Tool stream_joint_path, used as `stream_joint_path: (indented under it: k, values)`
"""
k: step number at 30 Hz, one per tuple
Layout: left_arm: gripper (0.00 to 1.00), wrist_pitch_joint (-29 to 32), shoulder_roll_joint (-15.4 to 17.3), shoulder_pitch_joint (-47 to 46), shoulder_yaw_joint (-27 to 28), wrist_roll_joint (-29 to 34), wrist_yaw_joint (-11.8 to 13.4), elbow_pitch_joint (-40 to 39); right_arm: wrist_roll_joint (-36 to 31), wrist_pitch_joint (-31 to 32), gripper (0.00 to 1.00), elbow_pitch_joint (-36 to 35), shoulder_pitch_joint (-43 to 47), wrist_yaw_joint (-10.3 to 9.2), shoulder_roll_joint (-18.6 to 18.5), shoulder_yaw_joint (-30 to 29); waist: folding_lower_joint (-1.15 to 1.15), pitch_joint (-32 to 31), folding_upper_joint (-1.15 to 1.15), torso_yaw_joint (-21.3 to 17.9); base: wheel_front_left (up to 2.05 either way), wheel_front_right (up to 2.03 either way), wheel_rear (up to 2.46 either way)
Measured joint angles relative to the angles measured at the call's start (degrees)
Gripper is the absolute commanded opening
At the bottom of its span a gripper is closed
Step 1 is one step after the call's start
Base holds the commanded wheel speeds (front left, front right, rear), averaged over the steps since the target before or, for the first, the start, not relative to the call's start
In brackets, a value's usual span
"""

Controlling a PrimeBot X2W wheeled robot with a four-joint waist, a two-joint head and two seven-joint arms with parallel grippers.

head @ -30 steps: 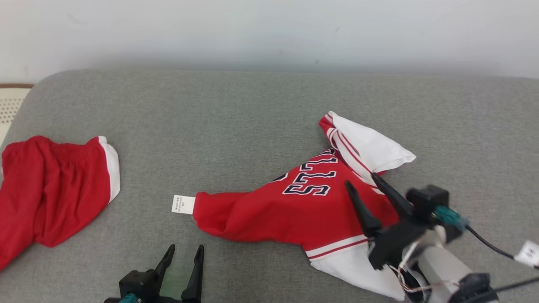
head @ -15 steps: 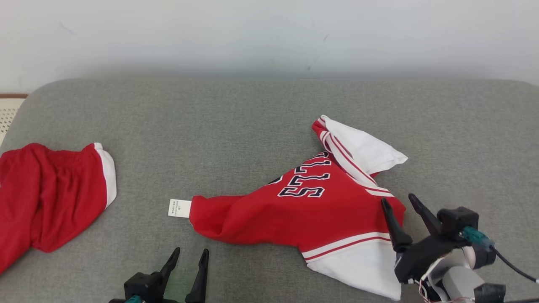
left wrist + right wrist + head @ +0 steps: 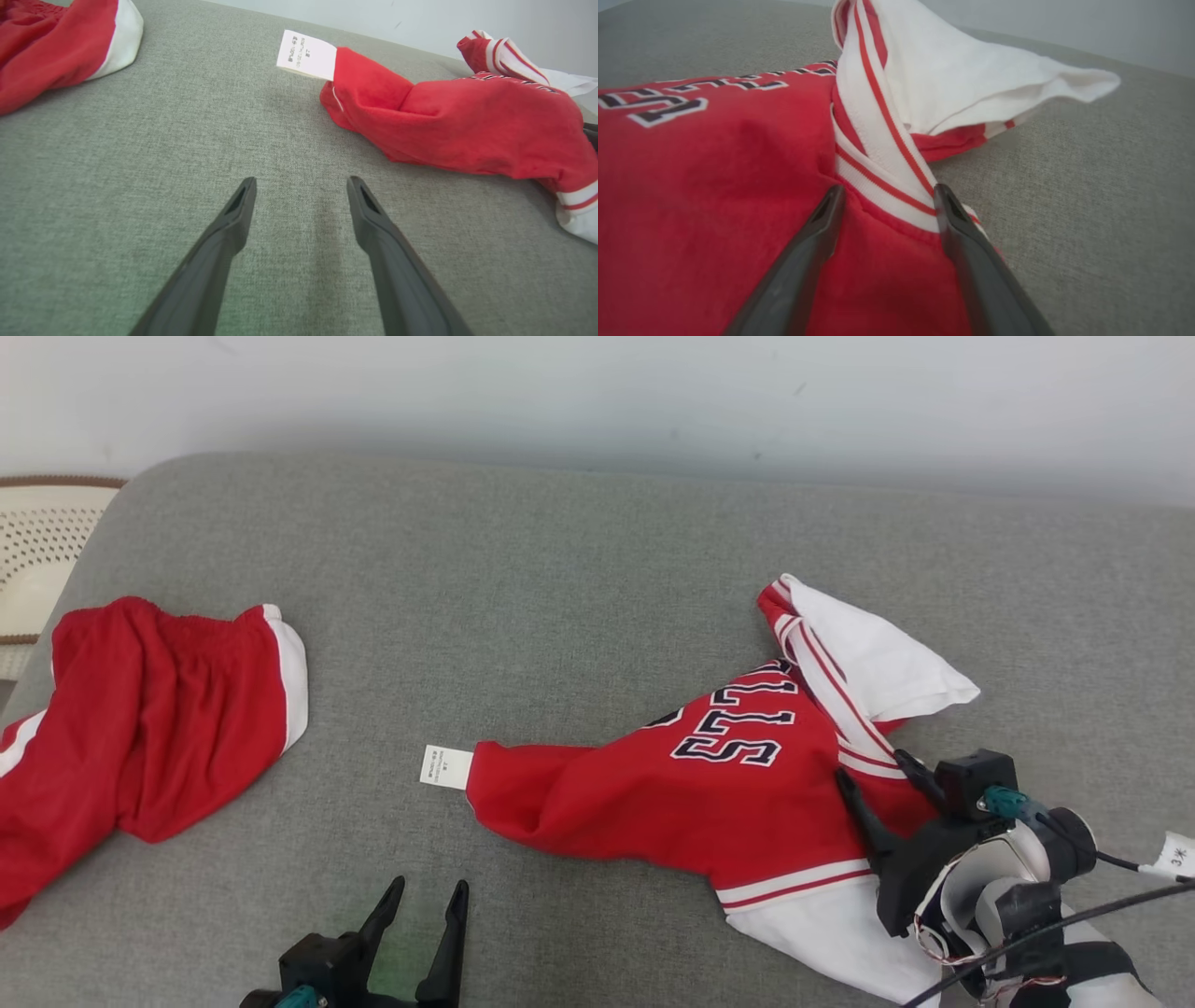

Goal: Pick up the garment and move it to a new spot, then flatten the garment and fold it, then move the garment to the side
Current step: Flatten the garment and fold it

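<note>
Left gripper (image 3: pixel 429 885) at 6 o'clock: fingers spread, empty, above the grey cushion (image 3: pixel 579 579). Right gripper (image 3: pixel 873 767) at 4 o'clock: fingers apart, gripping nothing, tips over the striped trim of the garment (image 3: pixel 672 793). The garment lies crumpled between centre and 4 o'clock. Red shorts (image 3: pixel 159 709) at 9 o'clock.

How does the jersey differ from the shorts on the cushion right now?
The jersey carries dark lettering and white sleeves; the shorts are plain red with white trim. The jersey lies at the right with the open right tool over its striped trim; the shorts lie at the left, away from it. Both are red and white, crumpled on the grey cushion.
</note>
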Motion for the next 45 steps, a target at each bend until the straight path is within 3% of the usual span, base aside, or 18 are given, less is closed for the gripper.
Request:
stream_joint_path:
  k: [1,2,3,11,21,22,23,34,45]
  values:
    - [1.00,0.00,0.00,-0.04,-0.02,-0.01,0.01,-0.14,0.15,0.11,0.40,1.04,-0.58,0.00,0.12,0.47,0.00,0.28,0.00,0.21,0.00,0.00,0.00]
    - [1.00,0.00,0.00,-0.08,-0.09,-0.03,0.02,-0.29,0.15,0.11,0.13,2.04,-1.19,0.00,0.19,0.65,0.00,0.54,0.00,0.40,0.00,0.00,0.00]
    - [1.00,0.00,0.01,-0.12,-0.20,-0.10,0.03,-0.34,0.15,0.10,0.00,3.04,-1.90,0.00,0.19,0.87,0.00,0.78,0.00,0.57,0.00,0.00,0.00]
    - [1.00,0.00,0.00,-1.07,-0.70,-0.43,0.34,-0.78,0.37,-1.37,0.00,7.43,-7.72,0.03,-0.09,-1.23,0.00,2.26,0.00,1.60,0.00,0.00,0.00]
    - [1.00,0.00,0.00,-2.35,-1.46,-0.54,0.59,-1.14,-9.20,-1.72,0.00,8.29,-12.62,0.03,-1.67,-17.09,0.00,3.84,0.00,2.48,0.00,0.00,0.00]
    - [1.00,0.00,0.00,-2.43,-1.58,-0.62,0.59,-1.11,-10.28,-1.71,0.20,8.75,-12.59,0.03,-1.47,-18.57,0.00,3.90,0.00,2.59,0.00,0.00,0.00]
    - [1.00,0.00,0.00,-2.44,-1.70,-0.73,0.62,-1.05,-11.05,-1.71,1.00,8.73,-12.45,0.03,-1.07,-20.24,0.00,3.92,0.00,2.69,0.00,0.00,0.00]
    - [1.00,0.00,0.01,-2.46,0.83,-0.92,1.21,-1.31,-17.66,-1.74,1.00,-3.59,-2.82,0.03,3.64,-33.98,0.00,2.01,0.00,0.60,0.00,0.00,0.00]
    - [1.00,0.00,0.00,-2.55,4.79,0.55,0.49,-1.48,-17.12,-1.74,1.00,-18.89,11.63,0.03,7.88,-36.50,0.00,-0.01,0.00,-4.70,0.00,0.00,0.00]
